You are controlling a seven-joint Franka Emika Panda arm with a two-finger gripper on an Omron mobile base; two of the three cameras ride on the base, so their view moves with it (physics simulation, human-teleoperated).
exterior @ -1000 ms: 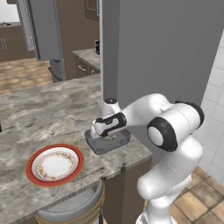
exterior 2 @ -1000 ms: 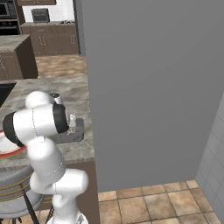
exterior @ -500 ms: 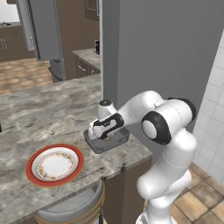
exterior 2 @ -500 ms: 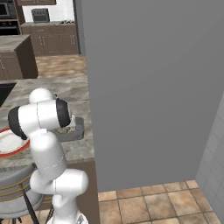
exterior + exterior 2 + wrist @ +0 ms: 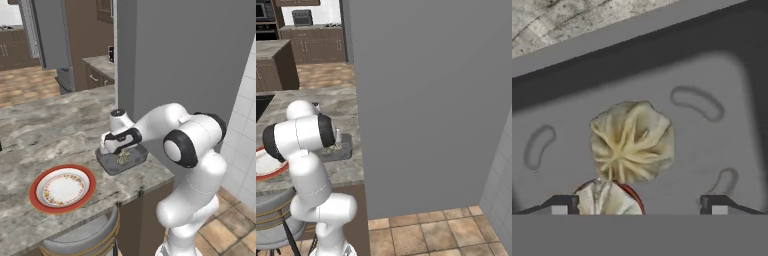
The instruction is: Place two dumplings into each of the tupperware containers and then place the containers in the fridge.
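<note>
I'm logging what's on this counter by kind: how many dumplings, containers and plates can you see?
Dumplings: 2, both in the container, one partly hidden at the hand view's bottom edge
Tupperware containers: 1
Red-rimmed plates: 1
Total: 4

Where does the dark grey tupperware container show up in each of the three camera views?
Left base view: tupperware container sits centre, on the counter edge under the gripper.
Right base view: left of centre, its end pokes out beside the arm.
Hand view: its floor and wall span the picture, holding a dumpling.
Shared landmark: the marbled counter.
</note>
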